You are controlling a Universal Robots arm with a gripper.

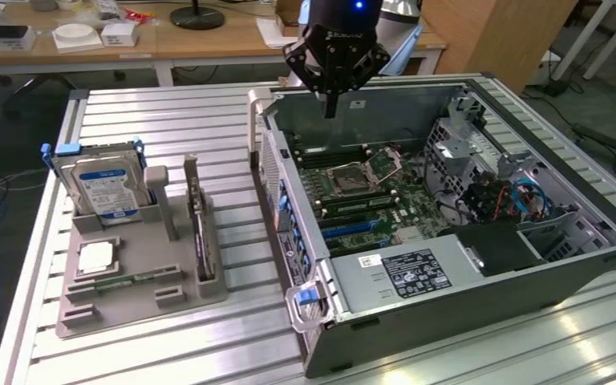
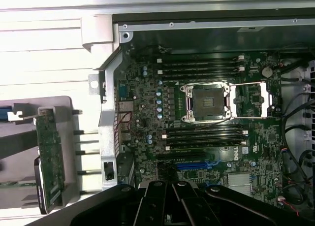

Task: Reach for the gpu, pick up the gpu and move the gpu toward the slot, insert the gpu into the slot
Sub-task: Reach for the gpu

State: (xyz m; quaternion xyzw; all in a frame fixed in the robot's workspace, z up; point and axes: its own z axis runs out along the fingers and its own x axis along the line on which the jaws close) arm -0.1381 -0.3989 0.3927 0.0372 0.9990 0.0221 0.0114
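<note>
Gripper (image 1: 332, 111) at upper centre of exterior view, fingers pressed together, holding nothing, above rear edge of open PC case (image 1: 480, 309). GPU (image 1: 198, 215) on edge in grey holder (image 1: 126, 301), exterior view's left, well apart. Blue PCIe slot (image 1: 349, 229) mid-frame on motherboard.

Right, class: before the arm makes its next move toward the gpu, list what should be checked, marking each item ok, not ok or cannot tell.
1. gpu standing on edge in the grey holder: ok.
2. Claw carrying nothing: ok.
3. Claw positioned over the gpu: not ok; it hangs above the open computer case, well apart from the gpu.
4. Blue slot on the motherboard free of any card: ok.
5. Hard drive standing apart from the gpu: ok.
</note>
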